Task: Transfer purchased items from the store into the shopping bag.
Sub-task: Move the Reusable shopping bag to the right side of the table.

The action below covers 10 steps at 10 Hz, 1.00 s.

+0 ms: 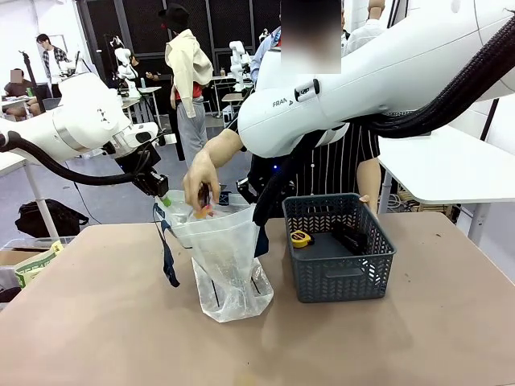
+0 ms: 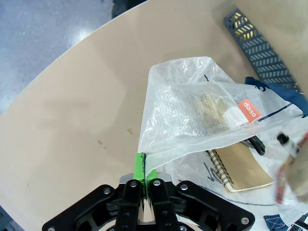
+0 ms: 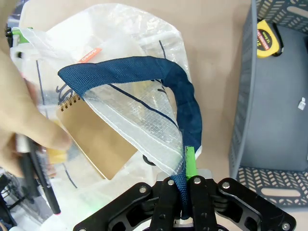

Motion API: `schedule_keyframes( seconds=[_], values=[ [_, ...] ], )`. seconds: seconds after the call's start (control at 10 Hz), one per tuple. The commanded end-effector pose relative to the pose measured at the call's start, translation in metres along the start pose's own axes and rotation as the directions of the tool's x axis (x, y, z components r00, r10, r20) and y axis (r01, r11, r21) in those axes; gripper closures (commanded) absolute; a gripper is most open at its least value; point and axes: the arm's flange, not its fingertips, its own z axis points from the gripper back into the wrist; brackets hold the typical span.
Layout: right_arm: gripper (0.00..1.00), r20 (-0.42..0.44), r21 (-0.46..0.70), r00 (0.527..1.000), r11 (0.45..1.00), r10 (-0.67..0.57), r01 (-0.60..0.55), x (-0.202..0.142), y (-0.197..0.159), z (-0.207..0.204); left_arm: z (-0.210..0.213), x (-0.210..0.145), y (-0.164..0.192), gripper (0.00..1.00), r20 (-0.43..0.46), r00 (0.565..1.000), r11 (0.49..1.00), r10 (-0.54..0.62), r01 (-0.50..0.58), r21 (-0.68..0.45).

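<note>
Left pincer (image 2: 144,166): green pads pressed together on the rim of the shopping bag (image 1: 229,257), pinching a fold of the translucent plastic at the bag's left edge. The left arm (image 1: 80,125) comes in from the left above the surface (image 1: 96,338), with its wrist angled down towards the bag.

Right pincer (image 3: 185,159): shut on the bag's other side, gripping the navy strap handle (image 3: 144,72) where it meets the plastic. The right arm (image 1: 362,76) reaches across the middle, high over the store (image 1: 346,277).

Bag: stands upright on the surface between the two pincers, with its mouth held apart. A second strap hangs loose down its left side. A tan spiral notebook (image 3: 96,139) lies inside.

Person's hand (image 1: 199,181): forearm slanting down from the far side, fingers bent at the bag's mouth around small items. These are blurred; I can only make out something orange and a thin dark stick.

Store: on the surface just right of the bag, apart from it. A yellow tape measure (image 1: 300,238) sits in its far-left corner.
</note>
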Motion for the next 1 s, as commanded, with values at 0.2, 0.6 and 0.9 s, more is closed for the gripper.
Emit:
schedule_keyframes(
  seconds=[0.2, 0.6, 0.9],
  values=[
    [1.00, -0.005, 0.011, 1.000, 1.000, -0.010, 0.010, 0.0003, -0.0032, 0.0005, 0.0029, -0.0038, 0.0019, 1.00, -0.003, 1.000, 1.000, 0.007, -0.007, 0.009],
    [1.00, -0.005, 0.011, 1.000, 1.000, -0.010, 0.010, 0.0003, -0.0032, 0.0005, 0.0029, -0.0038, 0.0019, 1.00, -0.003, 1.000, 1.000, 0.007, -0.007, 0.009],
    [1.00, -0.005, 0.011, 1.000, 1.000, -0.010, 0.010, 0.0003, -0.0032, 0.0005, 0.0029, -0.0038, 0.0019, 1.00, -0.003, 1.000, 1.000, 0.007, -0.007, 0.009]
  ],
)
